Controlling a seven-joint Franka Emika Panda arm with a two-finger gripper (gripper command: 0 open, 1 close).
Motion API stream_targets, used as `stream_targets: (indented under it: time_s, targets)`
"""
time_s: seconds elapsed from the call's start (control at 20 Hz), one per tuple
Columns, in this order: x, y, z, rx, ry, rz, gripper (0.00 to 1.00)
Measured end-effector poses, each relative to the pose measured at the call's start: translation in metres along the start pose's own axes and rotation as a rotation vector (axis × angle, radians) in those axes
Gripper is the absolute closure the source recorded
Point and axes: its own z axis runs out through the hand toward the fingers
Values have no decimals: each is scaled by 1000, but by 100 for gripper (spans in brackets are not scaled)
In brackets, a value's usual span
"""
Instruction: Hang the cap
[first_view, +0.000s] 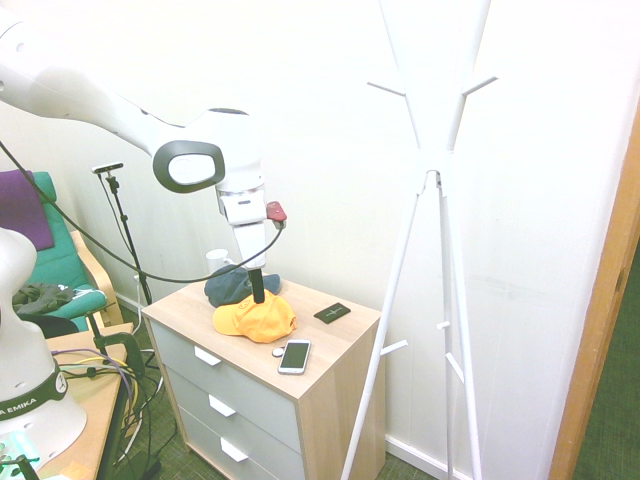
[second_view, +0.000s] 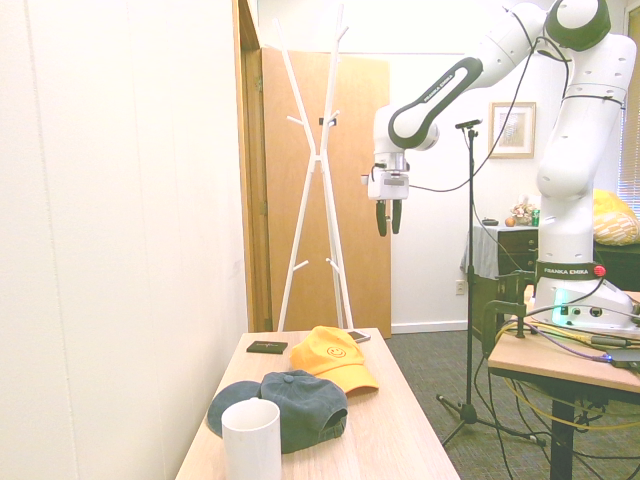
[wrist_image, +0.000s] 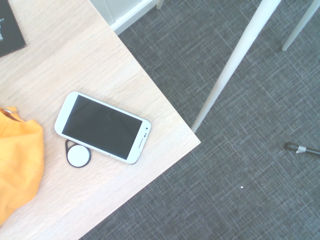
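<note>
On top of the wooden chest of drawers (first_view: 330, 385): one yellow-orange cap (first_view: 256, 318), soft fabric, curved brim, lying free on the wood with a small smiley mark visible on its front panel in the second exterior view. Just beside it, touching or nearly so, one dark blue cap (first_view: 232, 287), nearer the wall in the first exterior view. One white cup (second_view: 251, 441), upright, at the end of the top closest to the second exterior camera. One white smartphone (wrist_image: 102, 127), screen up and dark, near the corner of the top, just beside the yellow-orange cap. One small round white disc (wrist_image: 78, 156), touching or partly under the phone's edge. One flat black card-like item (first_view: 332, 312), lying a little apart from the caps toward the wall side.

Beside the chest, on grey carpet: one white coat stand (first_view: 432, 160), crossed legs, short pegs, nothing hung on it.

Above the chest: one gripper (second_view: 389, 216) on a white arm, pointing straight down, fingers spread wide, holding nothing, well clear of the yellow-orange cap.
</note>
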Motion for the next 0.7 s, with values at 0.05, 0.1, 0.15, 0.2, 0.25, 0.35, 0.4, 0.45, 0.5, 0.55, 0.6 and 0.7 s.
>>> stream_targets:
  time_s: [0.05,0.1,0.15,0.2,0.25,0.35,0.4,0.45,0.5,0.55,0.6,0.7]
  targets:
    - [0,0,0,0,0,0,0]
    - [0,0,1,0,-1,0,0]
    - [0,-2,1,1,0,-1,0]
    - [-1,-5,3,6,3,-5,0]
    - [-3,-10,5,11,6,-9,0]
    - [-8,-27,13,23,5,-25,0]
    - [-13,-38,18,24,1,-35,0]
    - [-17,-49,25,23,-3,-46,0]
    - [-22,-61,32,21,-9,-55,0]
    - [-27,-72,38,16,-18,-63,0]
    - [-32,-83,45,10,-27,-73,0]
    - [-43,-104,59,-2,-45,-95,0]
